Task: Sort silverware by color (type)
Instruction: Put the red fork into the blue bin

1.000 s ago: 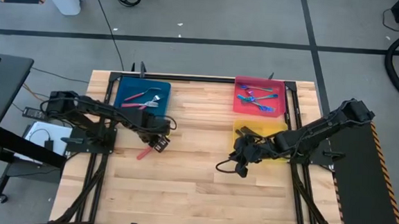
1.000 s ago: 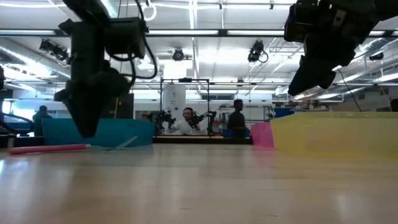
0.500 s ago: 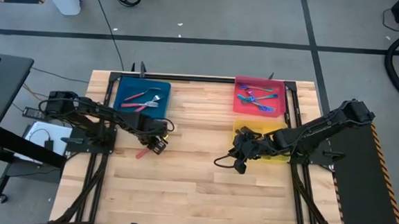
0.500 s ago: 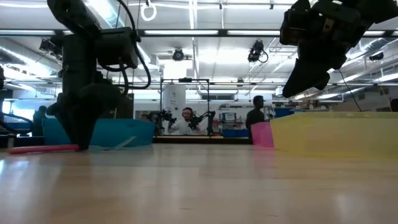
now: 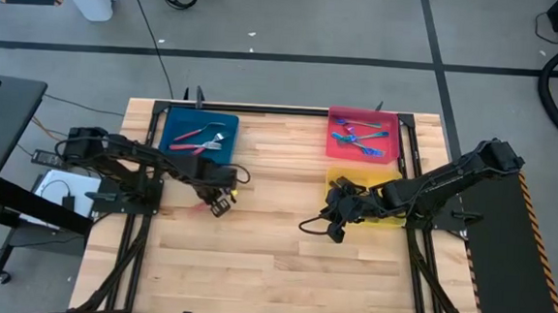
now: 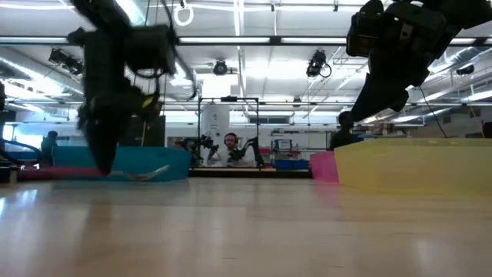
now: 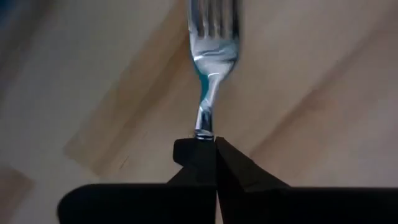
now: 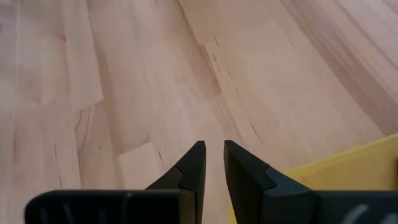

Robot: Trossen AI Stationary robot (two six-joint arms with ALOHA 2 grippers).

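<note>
**Left arm grips red fork near blue tray**

Wooden table (image 5: pixel 272 263) carries three trays: blue tray (image 5: pixel 199 134) holds red-handled forks, pink tray (image 5: pixel 363 133) holds the blue iridescent ones, yellow tray (image 5: pixel 355 185) sits under the right arm. Trays separate the types. Left gripper (image 5: pixel 220 203), just in front of the blue tray, is clenched on a red-handled fork (image 7: pixel 211 68), tines forward, likely bound for that tray. Right gripper (image 8: pixel 211 165) hovers beside the yellow tray, fingers slightly apart, holding nothing.
</note>
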